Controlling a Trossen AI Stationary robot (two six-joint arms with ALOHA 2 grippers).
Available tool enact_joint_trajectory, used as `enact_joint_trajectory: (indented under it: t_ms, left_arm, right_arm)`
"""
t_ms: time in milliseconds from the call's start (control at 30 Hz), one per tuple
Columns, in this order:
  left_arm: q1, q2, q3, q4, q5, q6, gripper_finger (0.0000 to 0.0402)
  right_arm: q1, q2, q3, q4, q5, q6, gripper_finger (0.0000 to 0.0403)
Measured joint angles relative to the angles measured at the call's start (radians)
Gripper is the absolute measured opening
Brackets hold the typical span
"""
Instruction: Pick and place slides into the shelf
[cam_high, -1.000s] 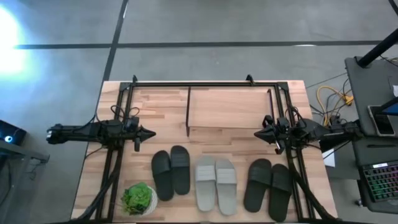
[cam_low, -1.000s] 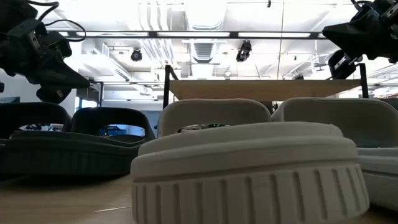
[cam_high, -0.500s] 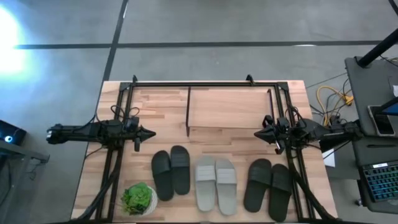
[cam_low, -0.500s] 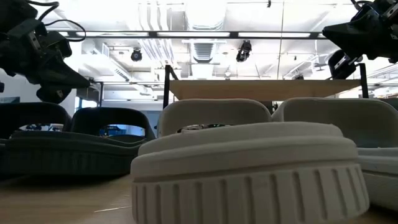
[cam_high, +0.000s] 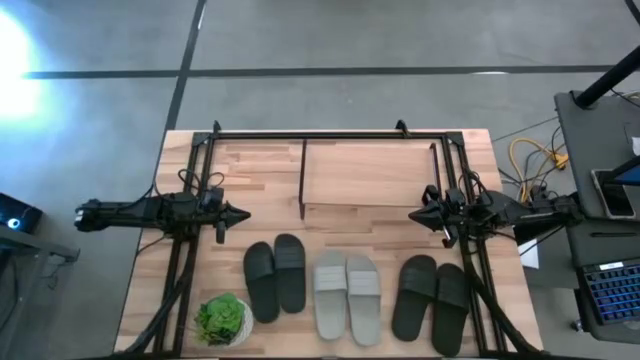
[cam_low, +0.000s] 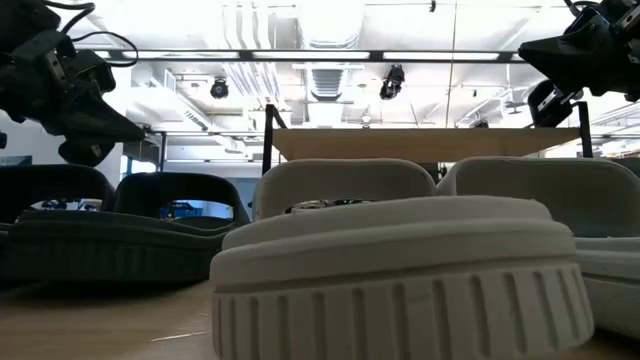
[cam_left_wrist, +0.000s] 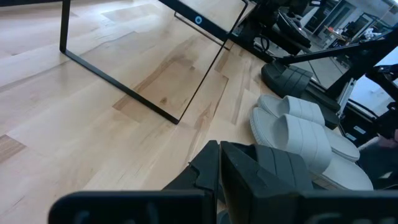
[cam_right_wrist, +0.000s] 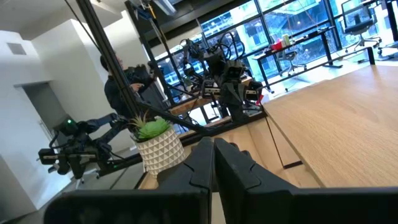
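Note:
Three pairs of slides lie flat on their soles in a row near the table's near edge: a dark pair (cam_high: 276, 278) on the left, a light grey pair (cam_high: 347, 296) in the middle, a dark pair (cam_high: 432, 301) on the right. The shelf (cam_high: 368, 172), a black frame with a light wooden top board, stands at the far middle. My left gripper (cam_high: 243, 214) hovers shut above the table, left of the shelf; my right gripper (cam_high: 413, 214) hovers shut to the right of it. The left wrist view shows the light grey pair (cam_left_wrist: 305, 134) beyond the shut fingers.
A green potted plant (cam_high: 222, 319) in a white pot stands at the near left corner. A black metal frame (cam_high: 300, 134) runs along the table's far edge and both sides. A person (cam_right_wrist: 121, 87) shows in the room beyond, in the right wrist view.

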Motion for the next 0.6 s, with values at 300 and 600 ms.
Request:
enact_joint_trajectory:
  t_ms: [300, 600]
  left_arm:
    - [0.0, 0.0, 0.0, 0.0, 0.0, 0.0, 0.0]
    - [0.0, 0.0, 0.0, 0.0, 0.0, 0.0, 0.0]
  right_arm:
    - [0.0, 0.0, 0.0, 0.0, 0.0, 0.0, 0.0009]
    - [0.0, 0.0, 0.0, 0.011, 0.003, 0.001, 0.0009]
